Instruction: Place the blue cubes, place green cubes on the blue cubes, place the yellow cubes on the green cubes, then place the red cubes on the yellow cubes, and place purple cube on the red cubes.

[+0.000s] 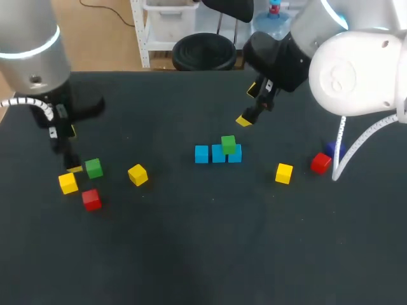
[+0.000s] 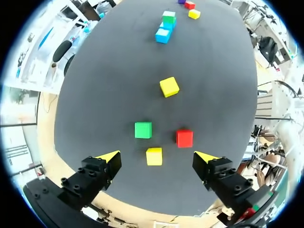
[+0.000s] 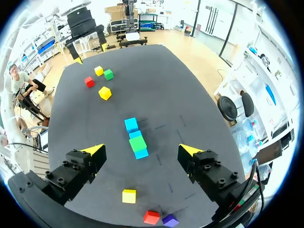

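Your left arm [image 1: 32, 44] comes in from the upper left of the head frame. It hangs the left fingers [image 1: 70, 152] over the cluster of cubes at the left of the dark bench [image 1: 191, 248]. They are spread wide, released, gripping nothing. Your right arm [image 1: 356, 70] enters from the upper right and reaches to upper centre. The right fingers [image 1: 252, 105] tilt down above the bench behind the blue row, and they too are released and empty.

The left wrist view makes plain that the near yellow cube [image 2: 154, 156] lies on the bench between the open left fingers, touched by neither. The loose green cube [image 2: 143, 129] and the near red cube [image 2: 184, 138] sit just ahead of it, and the second yellow cube [image 2: 169, 87] lies farther on.

The right wrist view shows the purple cube [image 3: 170, 220] whole, just beside the far red cube [image 3: 151, 216], with the third yellow cube [image 3: 128, 195] near them. In the head frame the purple cube is half hidden behind the right arm's white cable [image 1: 340, 143].

Three blue cubes [image 1: 218, 154] stand side by side in a row at mid-frame. The stacked green cube [image 1: 228, 144] rests on top, over the row's right half.
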{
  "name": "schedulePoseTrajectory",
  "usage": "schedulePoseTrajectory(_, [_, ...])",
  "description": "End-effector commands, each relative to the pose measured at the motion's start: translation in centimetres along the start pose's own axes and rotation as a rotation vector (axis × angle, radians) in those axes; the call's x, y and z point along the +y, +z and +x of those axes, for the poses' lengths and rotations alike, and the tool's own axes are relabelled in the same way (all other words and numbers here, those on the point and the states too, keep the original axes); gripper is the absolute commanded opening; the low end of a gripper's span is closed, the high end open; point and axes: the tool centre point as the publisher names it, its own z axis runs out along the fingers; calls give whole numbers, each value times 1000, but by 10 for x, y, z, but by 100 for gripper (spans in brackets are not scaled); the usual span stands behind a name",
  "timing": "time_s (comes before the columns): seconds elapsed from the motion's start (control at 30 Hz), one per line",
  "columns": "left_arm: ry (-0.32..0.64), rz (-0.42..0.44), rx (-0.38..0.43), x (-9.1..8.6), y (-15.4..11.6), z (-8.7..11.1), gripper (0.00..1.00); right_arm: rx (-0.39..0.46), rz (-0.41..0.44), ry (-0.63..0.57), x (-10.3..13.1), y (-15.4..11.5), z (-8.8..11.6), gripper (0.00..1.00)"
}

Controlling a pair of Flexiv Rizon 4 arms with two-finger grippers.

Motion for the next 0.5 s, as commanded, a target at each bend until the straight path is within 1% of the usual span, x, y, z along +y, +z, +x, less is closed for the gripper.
schedulePoseTrajectory(0.03, [-3, -3, -14, -8, 15, -4, 100, -1, 4, 1, 2, -1, 1, 100])
schedulePoseTrajectory(0.2, [7, -2, -21, -14, 32, -12, 100, -1, 4, 1, 2, -1, 1, 100])
schedulePoseTrajectory(0.37, [13, -22, 9, -8, 54, -12, 100, -1, 4, 1, 2, -1, 1, 100])
schedulePoseTrajectory(0.5, [30, -38, 14, -2, 62, -14, 100, -1, 4, 1, 2, -1, 1, 100])
